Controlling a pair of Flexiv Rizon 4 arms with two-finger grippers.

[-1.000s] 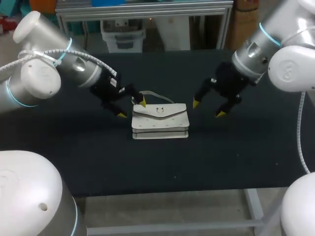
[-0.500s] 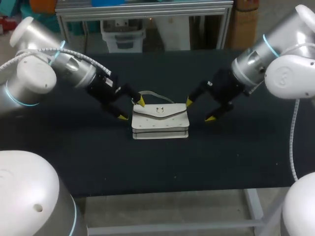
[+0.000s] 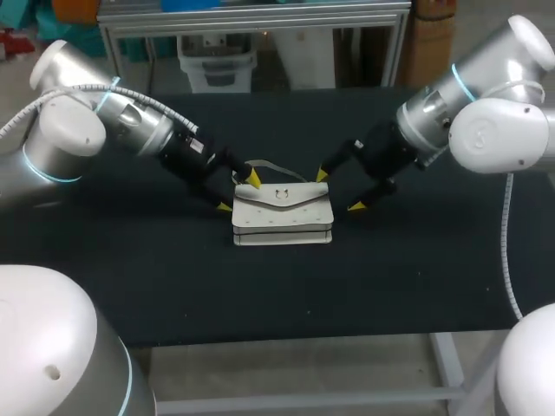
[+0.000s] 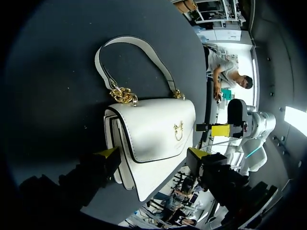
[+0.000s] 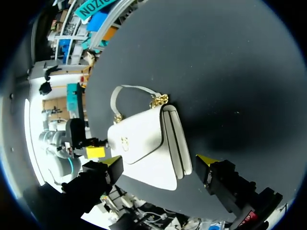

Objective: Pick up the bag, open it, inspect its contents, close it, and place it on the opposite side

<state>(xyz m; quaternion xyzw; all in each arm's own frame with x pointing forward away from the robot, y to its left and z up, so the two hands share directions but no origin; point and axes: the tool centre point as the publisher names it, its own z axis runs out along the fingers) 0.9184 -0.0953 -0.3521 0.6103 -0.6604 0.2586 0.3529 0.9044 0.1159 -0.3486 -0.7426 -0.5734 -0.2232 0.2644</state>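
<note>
Head view, bag: the white bag [image 3: 282,212] lies flat in the middle of the dark counter [image 3: 173,286], flap up and shut, its strap [image 3: 270,165] curving away on the far side.
Head view, left pincer: the left pincer [image 3: 238,192] is at the bag's left end, low over the counter. Its fingers are spread wide and hold nothing. One yellow tip is by the strap's root, the other beside the middle of the left edge.
Head view, right pincer: the right pincer [image 3: 338,191] is at the bag's right end, its fingers likewise spread wide and holding nothing. Whether any tip touches the bag cannot be told here.
Left wrist view, bag: the bag [image 4: 153,134] lies just ahead of the pincer, with a gold chain [image 4: 123,95] joining the strap [image 4: 132,45] to its body.
Left wrist view, left pincer: the left pincer [image 4: 152,154] stands wide apart, the bag's near end between its tips, and is not closed on it.
Left wrist view, other arm: a yellow fingertip [image 4: 220,130] of the right arm shows past the bag's far end.
Right wrist view, bag: the bag [image 5: 144,143] lies ahead on the counter [image 5: 216,72], strap [image 5: 129,90] on its far side.
Right wrist view, right pincer: the right pincer [image 5: 159,161] gapes wide, the bag's near end between its tips, gripping nothing.
Right wrist view, other arm: a yellow fingertip [image 5: 96,152] of the left arm shows beyond the bag.
</note>
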